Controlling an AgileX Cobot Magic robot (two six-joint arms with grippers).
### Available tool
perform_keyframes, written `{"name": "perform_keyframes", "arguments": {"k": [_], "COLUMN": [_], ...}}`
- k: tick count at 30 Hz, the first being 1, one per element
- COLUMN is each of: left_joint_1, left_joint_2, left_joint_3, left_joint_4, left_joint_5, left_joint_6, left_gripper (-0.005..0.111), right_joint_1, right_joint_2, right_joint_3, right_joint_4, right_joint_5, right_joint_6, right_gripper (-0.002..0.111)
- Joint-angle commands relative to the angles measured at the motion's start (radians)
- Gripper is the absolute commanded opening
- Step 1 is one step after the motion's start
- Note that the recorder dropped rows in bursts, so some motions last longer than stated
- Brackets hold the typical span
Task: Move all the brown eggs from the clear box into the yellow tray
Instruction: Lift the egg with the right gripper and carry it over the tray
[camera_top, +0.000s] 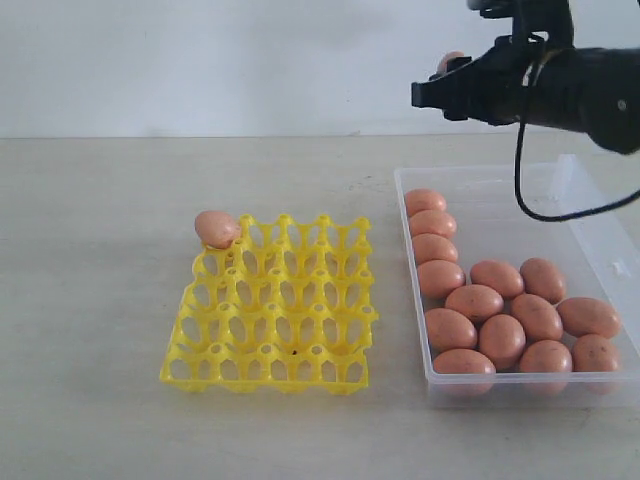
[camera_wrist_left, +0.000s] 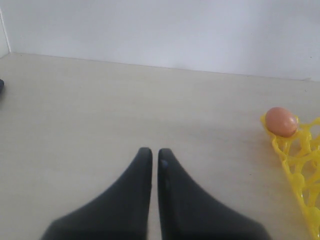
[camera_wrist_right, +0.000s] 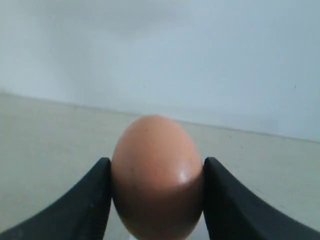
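right claw (camera_wrist_right: 157, 166) gripping a brown egg (camera_wrist_right: 157, 180), aloft near clear box (camera_top: 500, 215); left claw (camera_wrist_left: 154, 156) closed, empty

Sixteen brown eggs (camera_top: 474, 301) in all. Fourteen lie in the one clear box (camera_top: 590, 215), at 3 o'clock from the one yellow tray (camera_top: 280, 320). One sits in the tray's 11 o'clock corner cup. One, the held egg (camera_wrist_right: 157, 190), is pinched by the right gripper (camera_wrist_right: 156, 165). There are two grippers, counting the left gripper (camera_wrist_left: 155, 152).

Bright, flat, diffuse light, shadows faint; wrist views slightly soft, small glint on the brown egg (camera_wrist_right: 157, 177)
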Motion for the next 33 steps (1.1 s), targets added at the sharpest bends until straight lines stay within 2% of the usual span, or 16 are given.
{"name": "perform_keyframes", "arguments": {"k": [1, 5, 8, 14, 17, 22, 33], "left_joint_1": [0.003, 0.003, 0.003, 0.003, 0.003, 0.003, 0.003], "left_joint_2": [-0.003, -0.003, -0.003, -0.003, -0.003, -0.003, -0.003], "left_joint_3": [0.004, 0.004, 0.004, 0.004, 0.004, 0.004, 0.004], "left_joint_4": [-0.001, -0.001, -0.001, -0.001, -0.001, -0.001, -0.001], "left_joint_5": [-0.004, -0.004, -0.004, -0.004, -0.004, -0.004, -0.007], "left_joint_6": [0.004, 0.004, 0.004, 0.004, 0.004, 0.004, 0.004], "left_gripper": [0.004, 0.004, 0.004, 0.004, 0.004, 0.004, 0.004], "right_joint_1": [-0.002, -0.002, 0.008, 0.091, 0.146, 0.204, 0.219], "right_joint_2": [-0.015, 0.051, 0.113, 0.245, 0.303, 0.374, 0.523], "right_joint_3": [0.2, 0.283, 0.25, 0.136, 0.094, 0.051, -0.098], "right_joint_4": [-0.084, -0.232, -0.33, -0.534, -0.538, -0.527, -0.478], "right_joint_5": [-0.502, -0.973, -0.981, -0.981, -0.981, -0.949, -0.883], "right_joint_6": [0.24, 0.491, 0.501, 0.322, 0.241, 0.231, 0.264], "right_gripper": [0.002, 0.002, 0.002, 0.002, 0.002, 0.002, 0.002]}}
